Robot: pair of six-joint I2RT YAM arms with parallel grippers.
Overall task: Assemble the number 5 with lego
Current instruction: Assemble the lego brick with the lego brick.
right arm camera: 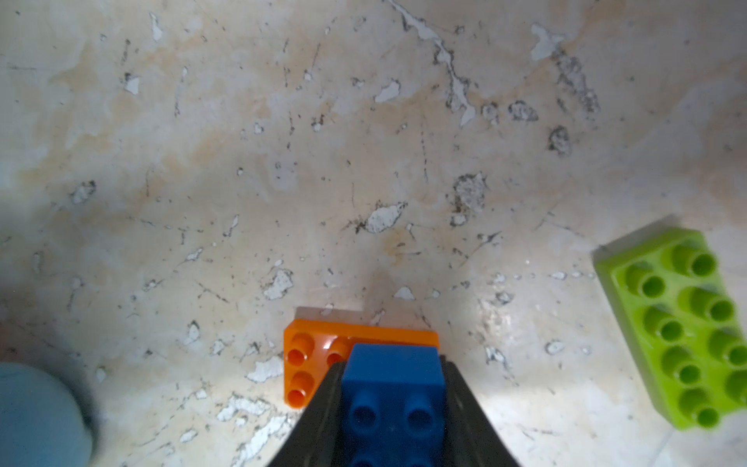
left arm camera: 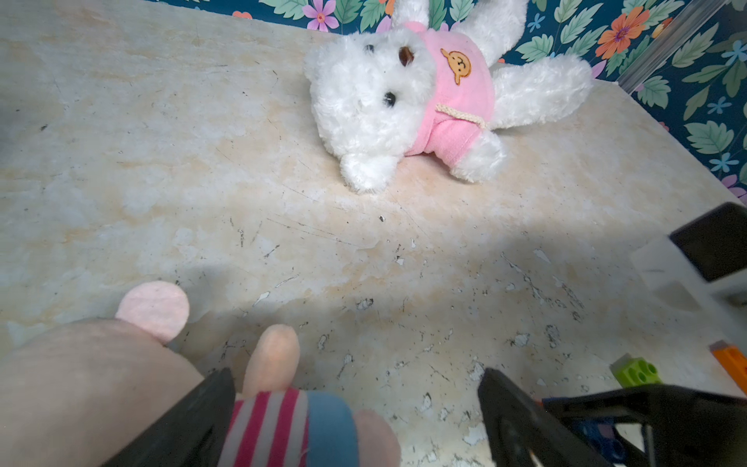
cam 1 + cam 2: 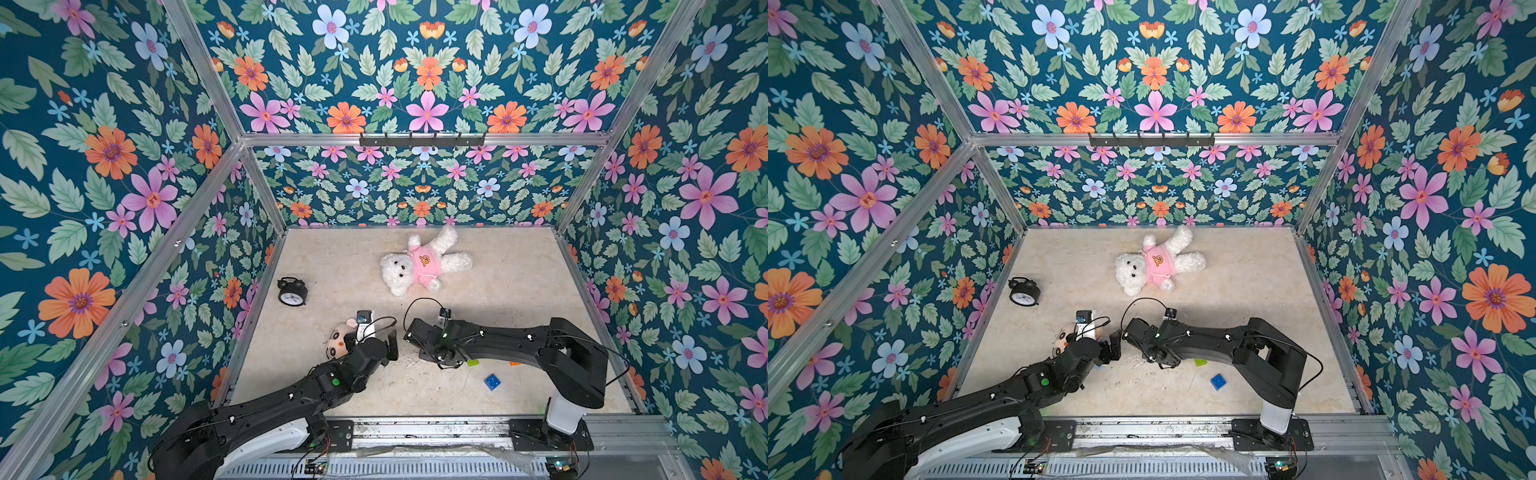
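Lego brick, blue, in right end effector

Two matching arms in both top views: left arm, right arm.
- Clad in matte black angular shells, rounded at the joints.
- Rise from white cylindrical base segments: left base, right base.
- Bolted to black mounting plates with visible screw heads.
- Lit by one green indicator light on each forearm.
- Dotted with small white clips along the links.
- Looped at the right wrist by a thin black cable near a small boxy camera module.
- Tipped by left claw and right claw, both with flat, tapered black fingers.
- Trailed by red and black wires at the left base.
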